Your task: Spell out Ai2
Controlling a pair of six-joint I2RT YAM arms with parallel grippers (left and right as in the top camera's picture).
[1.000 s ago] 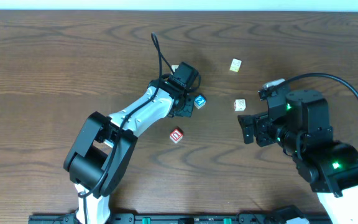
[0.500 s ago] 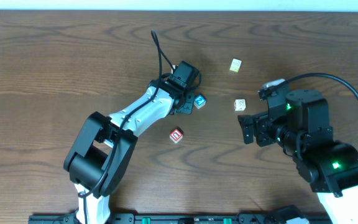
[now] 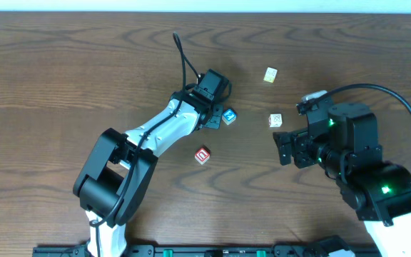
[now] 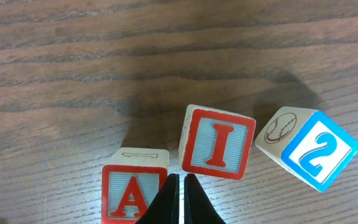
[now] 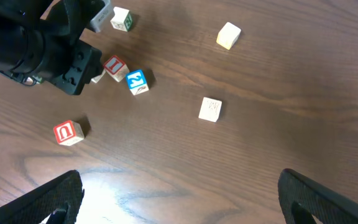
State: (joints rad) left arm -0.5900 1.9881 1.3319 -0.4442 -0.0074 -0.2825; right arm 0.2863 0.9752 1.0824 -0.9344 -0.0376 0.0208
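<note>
In the left wrist view the red "A" cube [image 4: 134, 193] lies at the lower left. The red "I" cube [image 4: 217, 143] stands just right of it, slightly tilted. The blue "2" cube [image 4: 312, 152] sits further right, turned askew and apart from the "I". My left gripper [image 4: 179, 186] is shut, its tips on the table in the narrow gap between "A" and "I", holding nothing. From overhead the left gripper [image 3: 214, 120] hides "A" and "I"; only the "2" cube [image 3: 229, 116] shows. My right gripper [image 5: 179, 199] hangs open and empty over bare wood, well right of the row.
A red cube with a rounded letter [image 3: 203, 155] lies below the row. Two cream cubes [image 3: 270, 74] [image 3: 275, 120] sit between the arms. A pale cube with green markings [image 5: 121, 18] rests behind the left wrist.
The left gripper has shifted very slightly forward; the cubes and the right arm have stayed put.
</note>
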